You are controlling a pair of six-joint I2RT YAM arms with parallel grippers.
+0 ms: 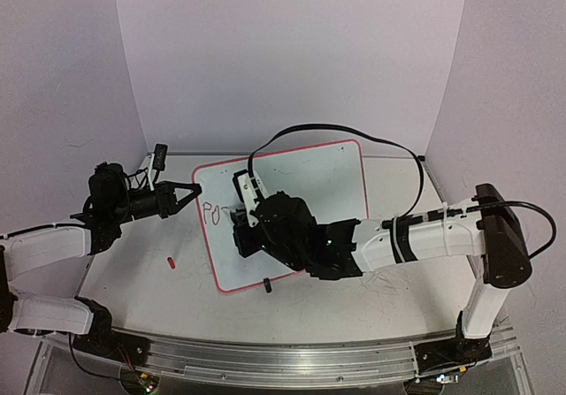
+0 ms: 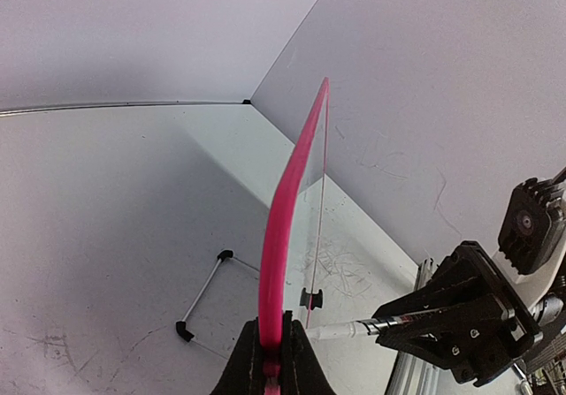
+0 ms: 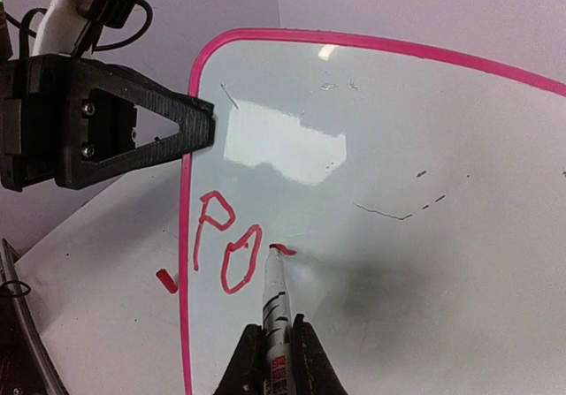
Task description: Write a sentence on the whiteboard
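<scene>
Your right end effector [image 3: 277,349] is clamped shut on a white marker [image 3: 275,293]. The marker's red tip touches the whiteboard [image 3: 398,139] just right of the "o". The sentence [image 3: 225,246] reads only "Po" plus a short red stroke at the tip, close to the board's left edge. Your left end effector [image 2: 271,349] is closed on the pink rim [image 2: 281,227], pinching that same left edge just past the lettering, toward the far corner. In the top view the whiteboard lies skewed in the middle of the worktop [image 1: 133,280], between your arms, with the right wrist over its near-left part. A small red piece [image 1: 170,261] lies on the worktop left of the board, not touching it. A black clip foot [image 1: 267,284] sits at the board's near edge.
</scene>
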